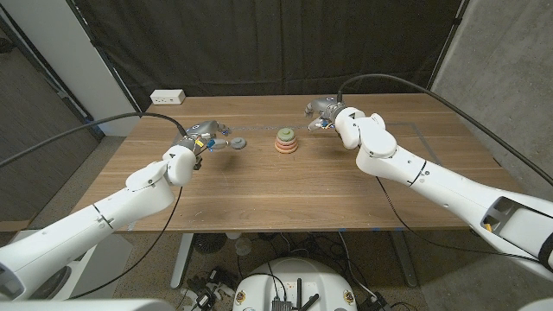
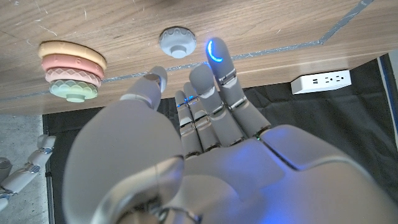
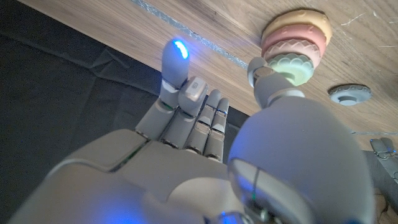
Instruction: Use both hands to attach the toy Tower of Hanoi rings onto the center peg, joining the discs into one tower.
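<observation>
A: What takes up most of the head view?
B: The wooden desk (image 1: 285, 186), across the middle of the frame, with black curtains behind it. A white power strip (image 1: 168, 97) lies at its upper left corner.

A: And the arms?
B: The left arm comes in from the lower left corner; the left hand (image 1: 206, 138) sits left of centre, above the desk. The right arm comes in from the lower right; the right hand (image 1: 326, 112) is up right of centre.

A: Are the hands holding anything?
B: No. In the left wrist view the left hand's fingers (image 2: 214, 81) are stretched out and a little apart, empty. The right wrist view shows the right hand's fingers (image 3: 177, 78) likewise extended, with nothing in them.

A: Where are the toy pieces?
B: The ring stack (image 1: 286, 140) stands at the centre of the frame: orange ring lowest, pink above, green on top. The grey disc (image 1: 236, 143) lies by itself on the desk, just left of the stack, near the left hand's fingertips.
</observation>
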You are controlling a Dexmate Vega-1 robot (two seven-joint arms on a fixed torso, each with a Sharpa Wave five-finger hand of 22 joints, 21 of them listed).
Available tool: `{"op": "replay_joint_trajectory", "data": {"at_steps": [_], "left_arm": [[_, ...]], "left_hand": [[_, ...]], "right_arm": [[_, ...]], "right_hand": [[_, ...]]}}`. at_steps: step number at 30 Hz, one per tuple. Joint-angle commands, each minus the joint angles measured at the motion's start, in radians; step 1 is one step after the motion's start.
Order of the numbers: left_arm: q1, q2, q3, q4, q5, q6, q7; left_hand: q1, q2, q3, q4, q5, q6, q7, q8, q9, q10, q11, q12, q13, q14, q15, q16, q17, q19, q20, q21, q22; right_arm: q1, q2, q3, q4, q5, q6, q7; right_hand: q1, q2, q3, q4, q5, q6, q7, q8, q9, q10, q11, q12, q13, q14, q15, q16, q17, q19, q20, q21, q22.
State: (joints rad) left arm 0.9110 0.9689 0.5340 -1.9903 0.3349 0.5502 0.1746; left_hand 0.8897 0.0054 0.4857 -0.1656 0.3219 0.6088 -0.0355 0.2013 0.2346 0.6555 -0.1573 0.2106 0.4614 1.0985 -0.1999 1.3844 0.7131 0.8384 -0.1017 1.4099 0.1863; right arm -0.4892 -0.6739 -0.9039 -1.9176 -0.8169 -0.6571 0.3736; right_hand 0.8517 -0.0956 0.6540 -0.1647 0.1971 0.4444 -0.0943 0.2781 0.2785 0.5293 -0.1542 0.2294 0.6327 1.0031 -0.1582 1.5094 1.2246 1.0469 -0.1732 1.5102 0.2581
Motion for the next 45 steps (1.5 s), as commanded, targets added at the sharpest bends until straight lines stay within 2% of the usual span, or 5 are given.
{"op": "replay_joint_trajectory", "data": {"at_steps": [1, 15, 27, 39, 45], "left_arm": [[0.016, -0.008, -0.013, -0.009, -0.005, 0.010, 0.027], [0.018, -0.021, -0.015, -0.017, -0.011, 0.012, 0.044], [0.007, -0.028, -0.012, -0.020, -0.015, 0.016, 0.041], [-0.010, -0.032, -0.001, -0.031, -0.005, 0.041, 0.029], [-0.032, -0.037, 0.016, -0.033, 0.010, 0.056, 0.015]], "left_hand": [[-0.001, -0.003, 0.006, -0.002, -0.002, -0.002, -0.002, 0.002, 0.003, -0.002, -0.002, -0.002, 0.004, 0.000, -0.018, 0.002, -0.001, -0.007, -0.107, 0.007, 0.000], [-0.002, -0.004, 0.006, -0.001, -0.003, -0.005, -0.003, 0.002, 0.003, -0.006, -0.002, -0.002, 0.006, 0.006, -0.018, 0.009, 0.003, -0.007, -0.107, 0.007, 0.000], [-0.003, -0.005, 0.006, -0.001, -0.004, -0.005, -0.001, 0.003, 0.003, -0.006, -0.001, -0.001, 0.006, 0.002, -0.018, 0.008, -0.001, -0.008, -0.107, 0.008, 0.000], [-0.004, -0.006, 0.006, -0.001, -0.004, -0.009, -0.002, 0.002, 0.003, -0.013, 0.000, -0.003, 0.004, -0.003, -0.018, 0.006, -0.008, -0.009, -0.107, 0.007, 0.000], [-0.004, -0.006, 0.006, -0.001, -0.004, -0.014, -0.003, 0.001, 0.003, -0.015, 0.001, -0.004, 0.004, -0.003, -0.018, 0.007, -0.008, -0.009, -0.107, 0.007, 0.000]], "right_arm": [[-0.119, -0.072, 0.103, -0.076, 0.036, -0.027, -0.082], [-0.240, -0.142, 0.202, -0.136, 0.108, -0.032, -0.214], [-0.328, -0.178, 0.280, -0.147, 0.185, -0.042, -0.339], [-0.389, -0.196, 0.318, -0.111, 0.245, -0.016, -0.476], [-0.398, -0.204, 0.316, -0.101, 0.258, -0.026, -0.500]], "right_hand": [[0.009, 0.010, 0.009, 0.000, 0.008, 0.017, -0.006, 0.009, -0.001, 0.016, 0.000, 0.008, 0.005, 0.016, -0.059, 0.009, 0.006, 0.014, -0.047, 0.011, 0.005], [0.014, 0.016, 0.011, 0.000, 0.010, 0.032, -0.009, 0.015, -0.003, 0.029, -0.006, 0.007, 0.013, 0.029, -0.059, 0.019, 0.006, 0.019, -0.047, 0.012, 0.003], [0.018, 0.016, 0.013, -0.002, 0.012, 0.032, -0.011, 0.014, -0.004, 0.028, -0.010, -0.002, 0.010, 0.029, -0.058, 0.020, 0.006, 0.018, -0.047, 0.011, 0.001], [0.019, 0.018, 0.015, -0.001, 0.013, 0.039, -0.012, 0.016, -0.005, 0.037, -0.008, -0.003, 0.011, 0.025, -0.058, 0.019, 0.006, 0.014, -0.047, 0.008, -0.003], [0.019, 0.018, 0.016, -0.001, 0.014, 0.042, -0.012, 0.017, -0.006, 0.040, -0.008, -0.003, 0.012, 0.023, -0.058, 0.018, 0.005, 0.012, -0.047, 0.007, -0.005]]}}
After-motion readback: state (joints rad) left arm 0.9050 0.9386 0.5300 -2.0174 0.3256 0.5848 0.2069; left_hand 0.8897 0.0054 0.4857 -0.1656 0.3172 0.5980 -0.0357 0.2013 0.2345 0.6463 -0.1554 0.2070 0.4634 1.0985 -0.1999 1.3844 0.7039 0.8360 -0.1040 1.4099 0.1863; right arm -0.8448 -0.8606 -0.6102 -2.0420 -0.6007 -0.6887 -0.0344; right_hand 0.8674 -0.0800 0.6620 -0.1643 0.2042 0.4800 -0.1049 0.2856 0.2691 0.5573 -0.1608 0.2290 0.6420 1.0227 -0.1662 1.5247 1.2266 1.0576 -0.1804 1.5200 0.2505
